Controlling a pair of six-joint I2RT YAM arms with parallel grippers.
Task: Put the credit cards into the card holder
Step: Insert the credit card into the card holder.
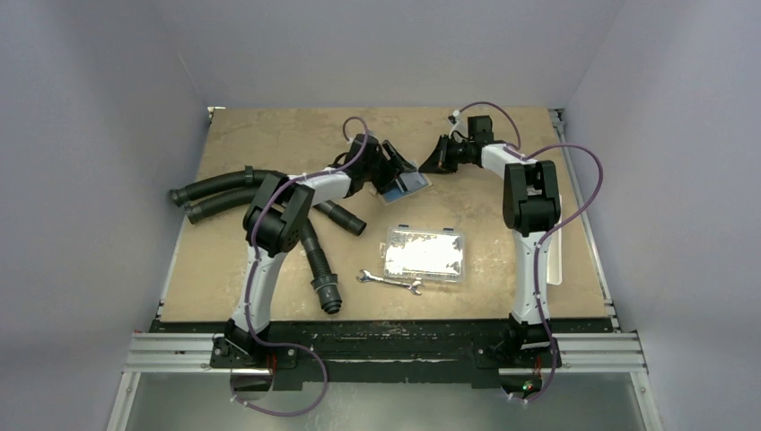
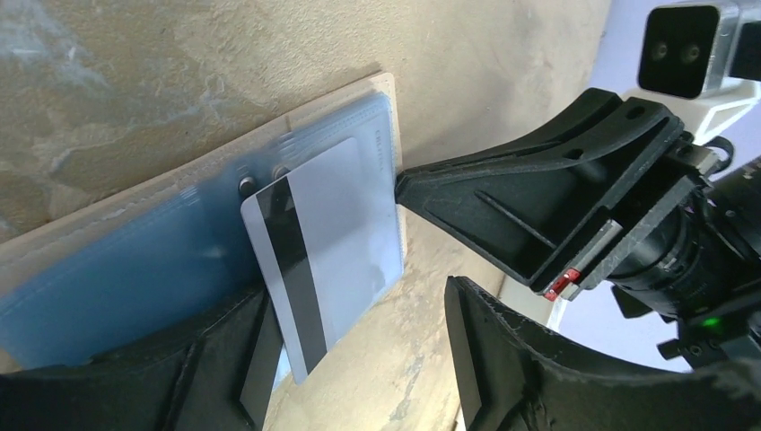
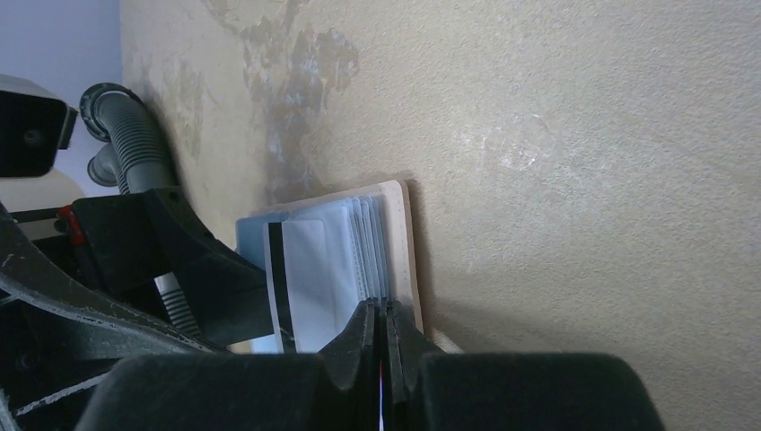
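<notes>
The grey-blue card holder (image 2: 135, 278) with its tan backing lies flat on the table (image 1: 269, 135), seen small from above as the holder (image 1: 406, 187). One light-blue credit card (image 2: 328, 251) with a black stripe lies on its clear sleeves, its lower end sticking out past the holder's edge. My left gripper (image 2: 359, 292) is open, and the card's end rests by the left finger (image 2: 224, 359). My right gripper (image 3: 379, 310) is shut, its tips against the edge of the holder (image 3: 406, 251), next to the card (image 3: 310, 278). I cannot tell whether it pinches a sleeve.
A clear plastic compartment box (image 1: 424, 253) sits mid-table with a wrench (image 1: 389, 282) in front of it. Black corrugated hoses (image 1: 224, 189) lie at the left, under and beside the left arm. A white tray (image 1: 554, 260) stands at the right edge.
</notes>
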